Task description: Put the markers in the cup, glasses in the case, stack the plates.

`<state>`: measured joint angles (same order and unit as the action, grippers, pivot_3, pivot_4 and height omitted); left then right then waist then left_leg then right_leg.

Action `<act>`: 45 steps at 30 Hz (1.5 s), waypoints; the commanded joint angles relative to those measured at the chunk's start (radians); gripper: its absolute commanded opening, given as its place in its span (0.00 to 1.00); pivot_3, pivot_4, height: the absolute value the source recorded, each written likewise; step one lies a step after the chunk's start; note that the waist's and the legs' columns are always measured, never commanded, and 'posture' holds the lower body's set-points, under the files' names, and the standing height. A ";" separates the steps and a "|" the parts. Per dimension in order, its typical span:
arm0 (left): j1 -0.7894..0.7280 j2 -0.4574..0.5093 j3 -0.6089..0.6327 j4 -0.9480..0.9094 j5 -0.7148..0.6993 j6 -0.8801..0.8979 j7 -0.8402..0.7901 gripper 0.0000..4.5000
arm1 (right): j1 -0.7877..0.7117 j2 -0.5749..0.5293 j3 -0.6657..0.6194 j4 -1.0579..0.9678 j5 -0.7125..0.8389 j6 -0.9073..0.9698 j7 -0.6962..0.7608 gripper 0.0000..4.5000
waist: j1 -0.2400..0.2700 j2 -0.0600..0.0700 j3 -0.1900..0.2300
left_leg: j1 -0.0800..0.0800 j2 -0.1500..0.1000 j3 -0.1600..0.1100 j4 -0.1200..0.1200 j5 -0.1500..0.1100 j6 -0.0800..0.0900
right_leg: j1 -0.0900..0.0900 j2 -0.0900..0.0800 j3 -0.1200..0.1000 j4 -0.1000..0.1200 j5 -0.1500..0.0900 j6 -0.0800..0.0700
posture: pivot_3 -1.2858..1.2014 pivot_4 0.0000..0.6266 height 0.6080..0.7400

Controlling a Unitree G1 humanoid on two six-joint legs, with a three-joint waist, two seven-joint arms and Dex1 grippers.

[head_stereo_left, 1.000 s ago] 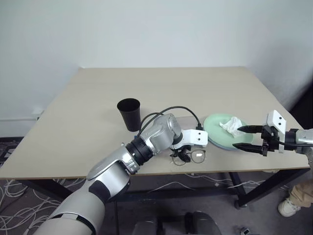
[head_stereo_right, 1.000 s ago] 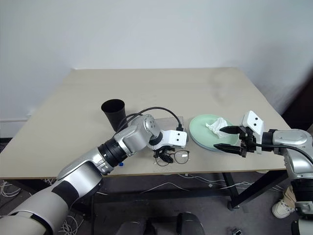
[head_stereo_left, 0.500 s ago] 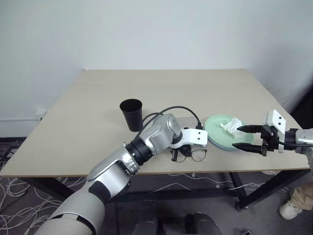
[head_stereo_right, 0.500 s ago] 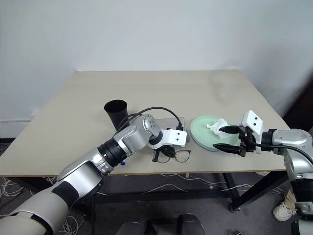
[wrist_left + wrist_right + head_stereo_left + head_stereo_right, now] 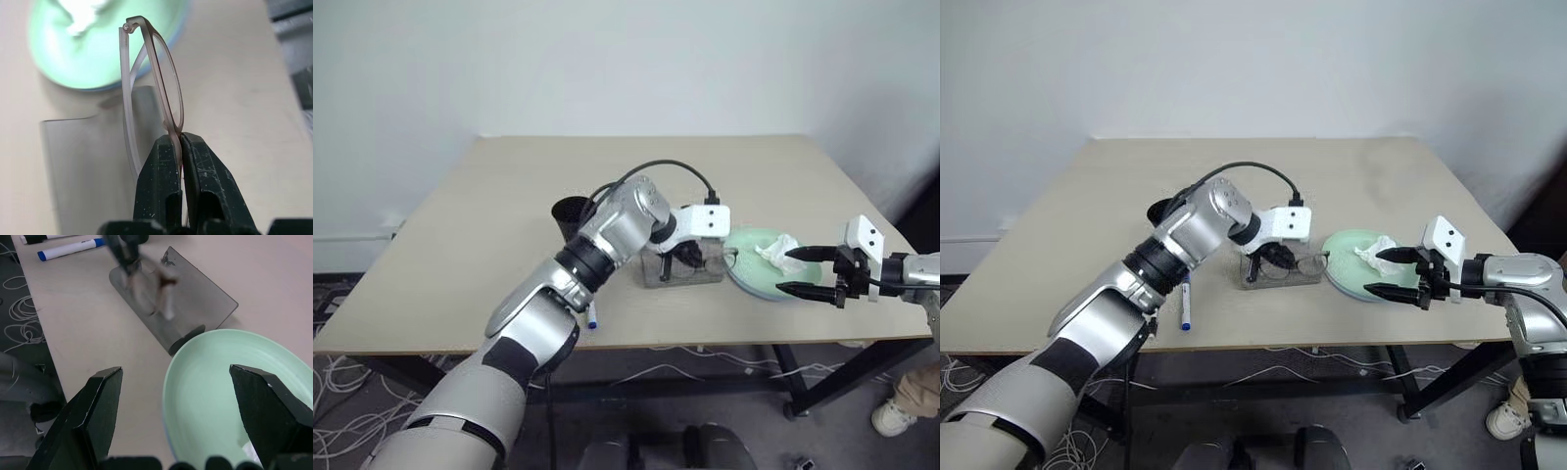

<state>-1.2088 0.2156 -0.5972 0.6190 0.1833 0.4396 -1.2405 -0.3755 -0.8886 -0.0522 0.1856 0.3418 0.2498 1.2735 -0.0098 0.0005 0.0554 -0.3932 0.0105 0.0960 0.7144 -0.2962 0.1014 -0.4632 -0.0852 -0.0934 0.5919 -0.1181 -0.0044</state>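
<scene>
A: The glasses (image 5: 155,81) looked slim and dark-framed, with roundish clear lenses and thin temples; from the left wrist the frame read as a smoky, half-clear grey.

B: And the left pincer (image 5: 181,147) had them, shut tight on the frame beside one lens, so the glasses stood up from its tips.

A: A second before, those glasses lay flat on the worktop (image 5: 489,225) at its front edge, with that pincer low over them and not yet shut. By this moment they were off the surface, carried back and up above the grey case (image 5: 1281,272).

B: The case had been hidden behind the arm; here it lay in plain sight, just left of the stacked plates (image 5: 1347,277). The pale green plate sat on top, a sliver of blue rim under it, crumpled tissue (image 5: 775,251) resting in it.

A: The blue-capped marker (image 5: 1185,305) showed too, lying near the front edge under the left forearm. The black-capped marker (image 5: 41,238) lay beside it, I think, though little of it could be seen.

B: The right pincer (image 5: 801,271) had not budged: fingers spread wide, empty, hovering at the plates' right rim.

A: The black cup (image 5: 567,214) stood behind the left arm, partly covered by it.
</scene>
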 commanded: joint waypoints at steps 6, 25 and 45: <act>-0.085 -0.043 0.097 0.376 0.021 -0.306 0.138 0.03 | -0.035 0.002 -0.011 -0.004 0.005 -0.004 0.005 0.84 | 0.015 0.000 0.000 | -0.001 -0.001 0.001 0.001 -0.001 0.003 | 0.000 0.000 0.000 -0.001 0.001 0.001 | 0.52 0.00 1.00; 0.013 -0.102 0.120 0.571 0.113 -0.593 0.312 0.03 | -0.016 0.002 -0.021 -0.034 0.013 0.014 -0.004 0.84 | 0.023 0.000 0.000 | -0.003 -0.001 0.001 0.009 -0.006 0.007 | 0.002 -0.002 0.000 -0.001 0.002 0.003 | 0.52 0.00 1.00; 0.003 -0.125 0.209 0.558 0.059 -0.567 0.061 0.03 | -0.001 0.013 -0.013 -0.050 0.008 0.012 -0.016 0.84 | 0.023 0.000 0.000 | -0.003 -0.001 0.001 0.010 -0.006 0.008 | 0.002 -0.002 0.000 -0.001 0.002 0.003 | 0.52 0.00 1.00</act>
<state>-1.1872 0.0941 -0.4023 1.2072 0.2560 -0.1299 -1.1417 -0.3698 -0.8740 -0.0471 0.1687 0.3416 0.2673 1.2653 0.0134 0.0004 0.0554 -0.3959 0.0098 0.0974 0.7240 -0.3019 0.1090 -0.4610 -0.0867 -0.0939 0.5906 -0.1160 -0.0015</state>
